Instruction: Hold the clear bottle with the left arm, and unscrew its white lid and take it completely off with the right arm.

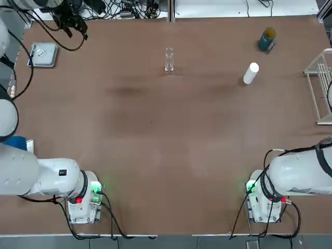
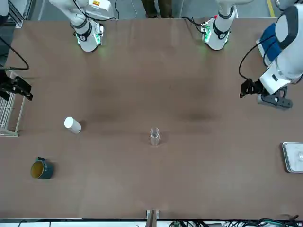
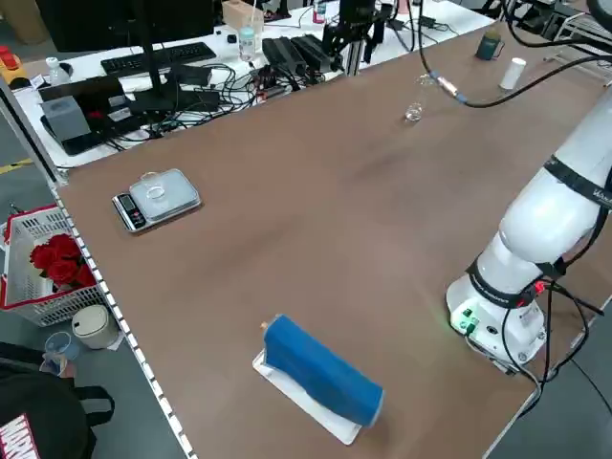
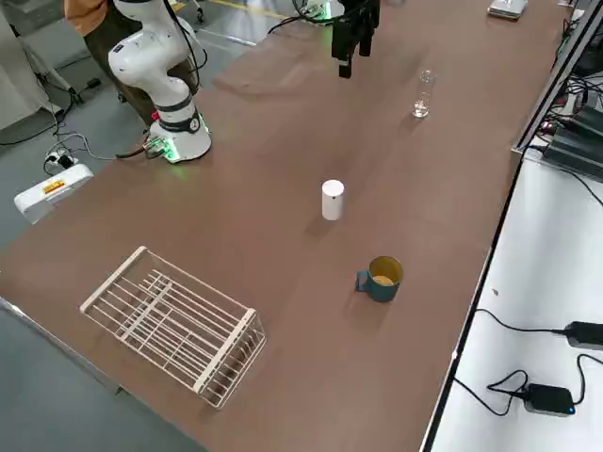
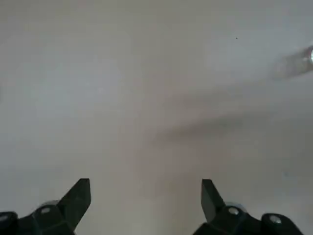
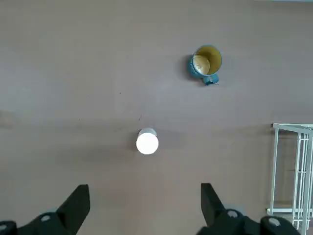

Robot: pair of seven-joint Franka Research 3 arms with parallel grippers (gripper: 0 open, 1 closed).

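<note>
White lid [image 1: 251, 73] and clear bottle [image 1: 169, 60] stand apart toward the table's far edge; my left gripper [image 5: 145, 182] and right gripper [image 6: 145, 186], wide open, empty, flank them. An off-centre pinch could topple the bottle.

1 mug [image 1: 267, 40], 1 rack [image 4: 174, 325].

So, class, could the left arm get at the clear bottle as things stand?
Probably yes: its gripper hangs open and empty, and nothing stands around the bottle; the white lid is well off to one side.
</note>
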